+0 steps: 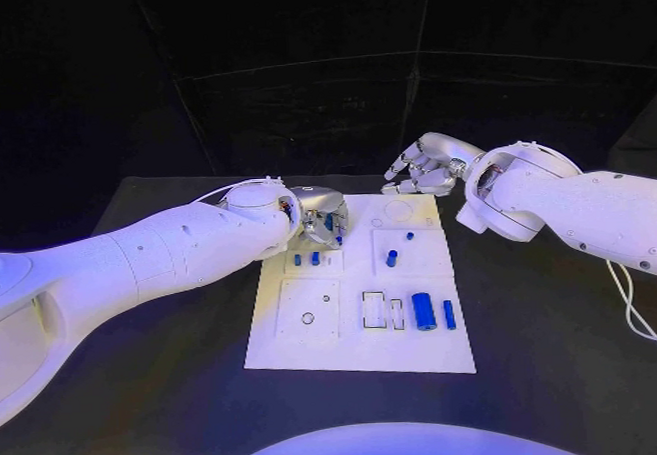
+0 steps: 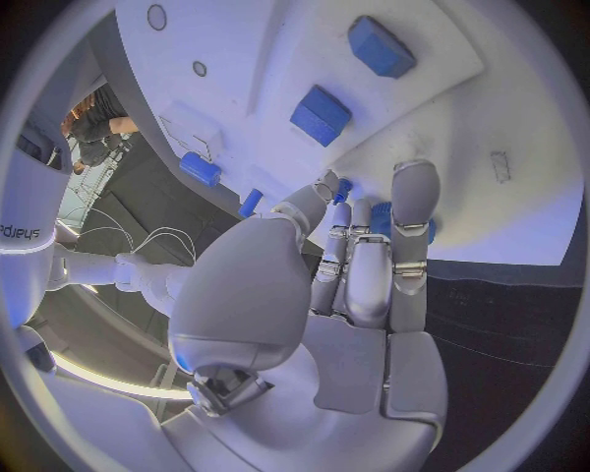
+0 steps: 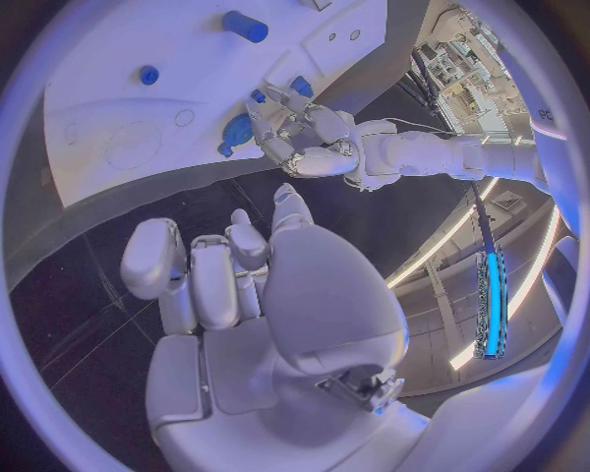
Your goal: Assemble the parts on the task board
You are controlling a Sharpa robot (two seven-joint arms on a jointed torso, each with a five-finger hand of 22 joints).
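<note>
The white task board lies in the middle of the black table. My left hand hovers over the board's far left corner and pinches a small blue part at its fingertips; the part also shows beneath the left hand in the right wrist view. Two short blue pegs stand just in front of that hand. More blue parts lie on the board: one near its middle, a thick cylinder and a thin one. My right hand hangs past the board's far edge, fingers curled, holding nothing.
An outlined rectangular slot and two small rings mark the board's near half. Bare black table lies on both sides of the board. My right forearm reaches over the table's right side.
</note>
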